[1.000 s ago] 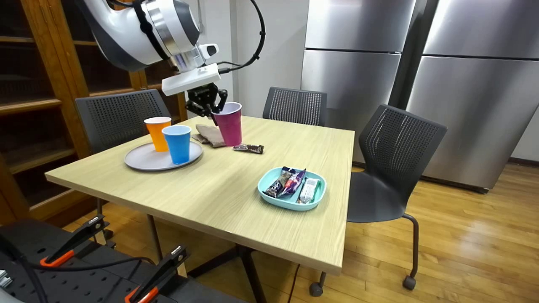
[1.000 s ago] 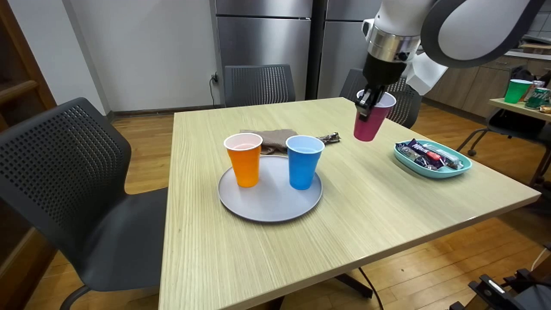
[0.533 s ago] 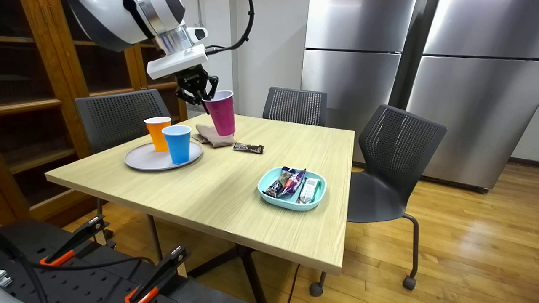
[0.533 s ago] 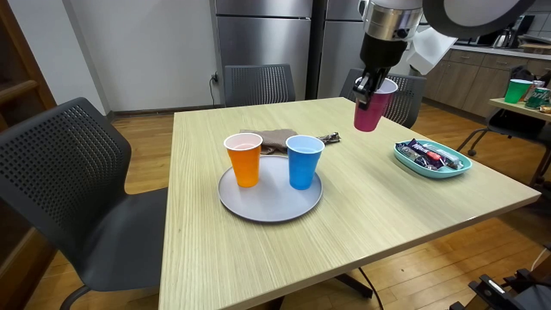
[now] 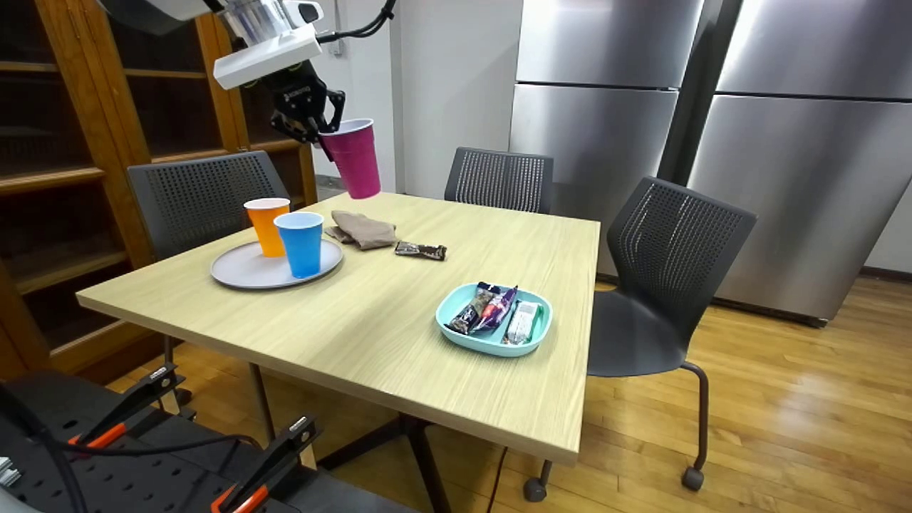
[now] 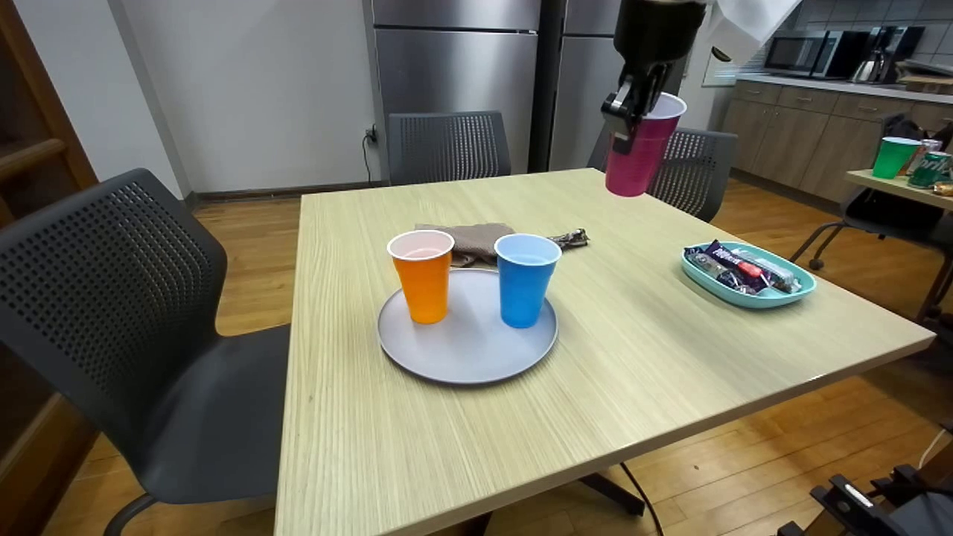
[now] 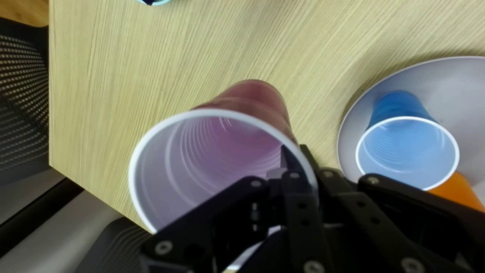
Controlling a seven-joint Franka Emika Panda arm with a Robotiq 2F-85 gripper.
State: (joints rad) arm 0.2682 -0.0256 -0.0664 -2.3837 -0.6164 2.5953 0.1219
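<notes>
My gripper (image 5: 329,146) is shut on the rim wall of a magenta cup (image 5: 358,165) with a white inside. The cup hangs in the air above the table, mouth up and a little tilted, in both exterior views (image 6: 642,158). In the wrist view one finger is inside the cup (image 7: 212,159) and one outside, with the rim between the fingertips (image 7: 294,149). A blue cup (image 6: 525,290) and an orange cup (image 6: 426,290) stand upright on a grey round plate (image 6: 469,361). The blue cup (image 7: 407,155) partly hides the orange cup (image 7: 458,191) in the wrist view.
A brown cloth (image 5: 363,231) and a dark wrapped bar (image 5: 420,251) lie on the wooden table (image 5: 342,335) behind the plate. A teal tray (image 5: 491,348) holds wrapped snacks (image 5: 495,310). Dark chairs (image 5: 648,285) stand around the table. Clamps (image 5: 267,463) sit near the robot's base.
My gripper has lifted the magenta cup higher, away from the table and the cloth. In the exterior views it has risen and shifted a little to the left. The other things have not moved.
</notes>
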